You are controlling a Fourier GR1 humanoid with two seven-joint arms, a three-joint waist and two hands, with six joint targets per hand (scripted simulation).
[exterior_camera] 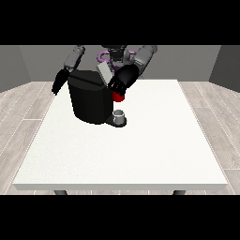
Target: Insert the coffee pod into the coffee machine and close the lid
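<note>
Robot hand above coffee machine

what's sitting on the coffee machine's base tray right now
A small grey cup-like thing stands on the coffee machine base tray. A red thing at the machine sits above it. Its inside is hidden.

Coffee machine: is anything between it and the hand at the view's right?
Nothing visible. The hand at the view's right is at the upper corner of the coffee machine, just above a red thing at the machine. A grey thing sits at the machine's foot; whether it is the pod, I cannot tell.
</note>
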